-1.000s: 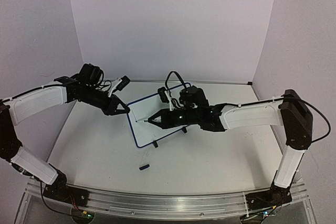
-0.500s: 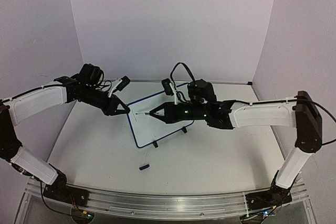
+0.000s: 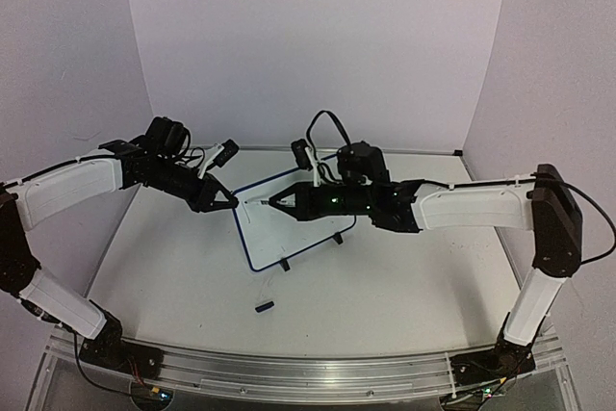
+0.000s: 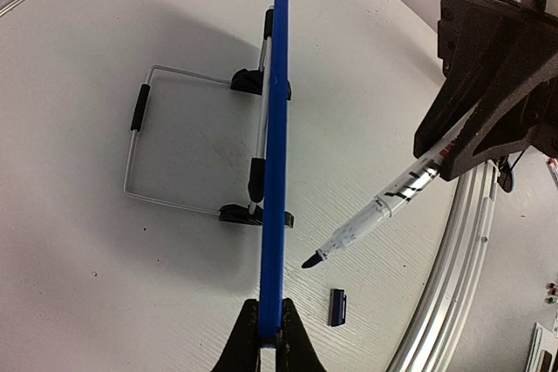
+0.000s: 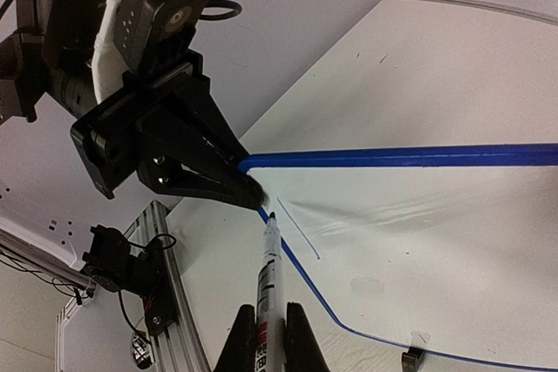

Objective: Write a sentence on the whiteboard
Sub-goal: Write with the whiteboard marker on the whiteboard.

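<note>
Nudged up toward the top-left corner since a second ago. Got the right gripper (image 5: 266,334) pinching the marker (image 5: 268,274), tip just off the whiteboard (image 3: 277,238) face, small gap showing. Got the left gripper (image 4: 268,330) clamped on the blue frame at that same corner. Propped leaning on a wire stand (image 4: 139,141), marker cap (image 4: 338,307) loose on the table (image 3: 173,267) nearby.
</note>
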Controlling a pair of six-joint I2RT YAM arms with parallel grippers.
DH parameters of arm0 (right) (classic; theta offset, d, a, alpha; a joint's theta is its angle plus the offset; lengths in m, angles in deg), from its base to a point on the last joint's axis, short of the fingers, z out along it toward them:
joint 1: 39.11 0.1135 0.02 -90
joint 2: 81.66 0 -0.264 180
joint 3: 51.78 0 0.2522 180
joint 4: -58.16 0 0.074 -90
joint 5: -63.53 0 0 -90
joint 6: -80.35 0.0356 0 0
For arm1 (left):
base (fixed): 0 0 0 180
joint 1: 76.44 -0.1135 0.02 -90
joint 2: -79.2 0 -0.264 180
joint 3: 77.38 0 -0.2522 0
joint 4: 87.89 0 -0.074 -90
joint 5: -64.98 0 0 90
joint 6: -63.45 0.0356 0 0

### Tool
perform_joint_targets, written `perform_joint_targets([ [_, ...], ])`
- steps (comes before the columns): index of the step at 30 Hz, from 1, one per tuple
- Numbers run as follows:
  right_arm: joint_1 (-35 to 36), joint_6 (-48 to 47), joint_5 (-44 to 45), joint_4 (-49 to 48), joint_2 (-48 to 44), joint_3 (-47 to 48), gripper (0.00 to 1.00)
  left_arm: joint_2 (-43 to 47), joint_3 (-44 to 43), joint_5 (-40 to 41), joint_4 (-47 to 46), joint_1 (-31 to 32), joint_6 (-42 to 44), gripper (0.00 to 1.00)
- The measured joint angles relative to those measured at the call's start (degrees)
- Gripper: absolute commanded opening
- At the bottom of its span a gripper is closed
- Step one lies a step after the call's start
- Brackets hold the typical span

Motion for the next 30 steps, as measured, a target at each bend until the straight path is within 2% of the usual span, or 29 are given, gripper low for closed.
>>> perform_joint_targets([
  [20, 0.0, 0.1, 0.1, 0.0, 2.7, 2.3, 0.00, 0.0, 0.0, 0.1, 0.0, 0.0, 0.0, 0.00],
  [30, 0.4, 0.6, 2.9, -1.5, 2.2, 0.8, 0.00, 0.0, 0.0, 0.4, 0.0, 0.0, 0.0, 0.00],
])
